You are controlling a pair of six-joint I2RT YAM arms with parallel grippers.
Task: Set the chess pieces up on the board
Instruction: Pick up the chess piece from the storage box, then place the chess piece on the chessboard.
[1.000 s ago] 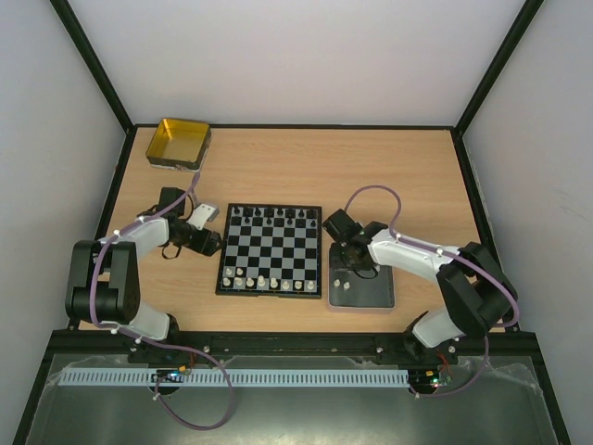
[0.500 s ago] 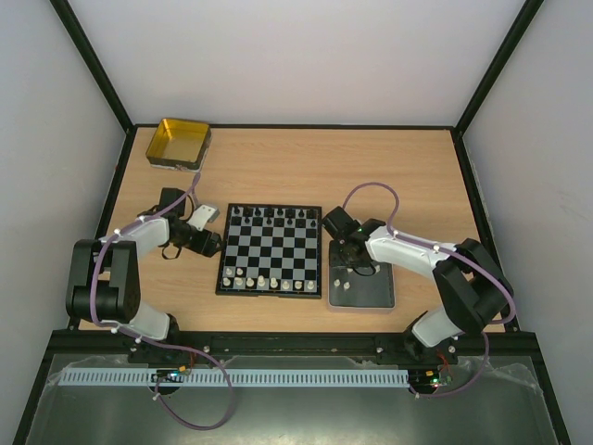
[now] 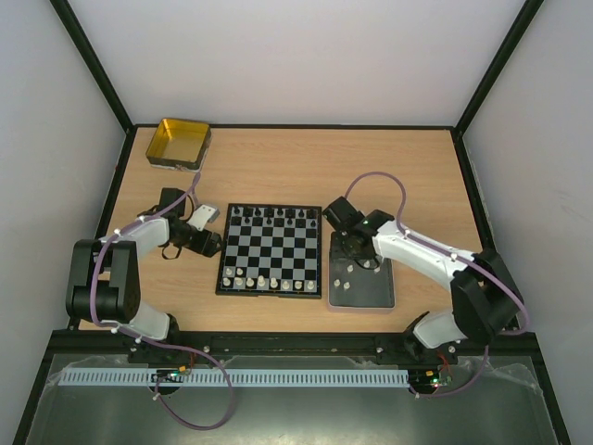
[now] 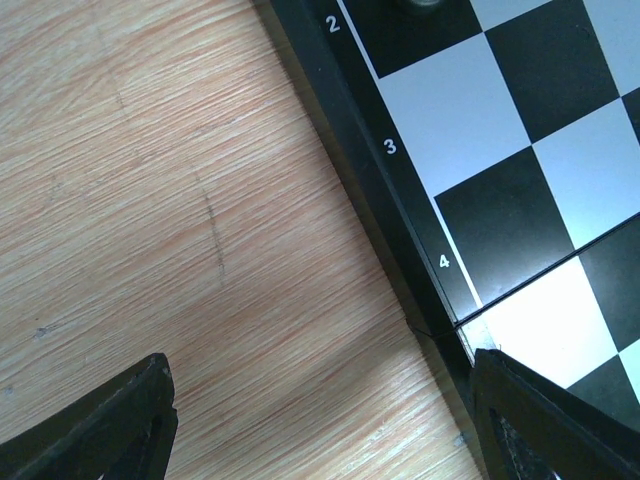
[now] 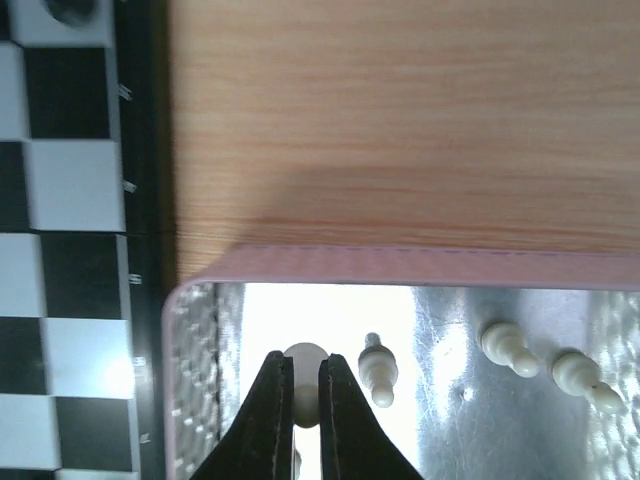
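On the board (image 3: 271,252), black pieces (image 3: 273,214) line the far row and white pieces (image 3: 269,281) the near row. The row next to the far one holds black pieces too, and the row next to the near one has two white pawns at its left end, so setup seems well past half done. Right of the board, tray (image 5: 400,266) holds loose cream pieces (image 5: 510,348), not yet placed. Right gripper (image 5: 303,375) reaches down into the tray's left end, fingers pinched narrow on a cream piece (image 5: 303,356). Left gripper (image 4: 320,430) sits low at the board's left edge, jaws wide, holding nothing, elbow bent.
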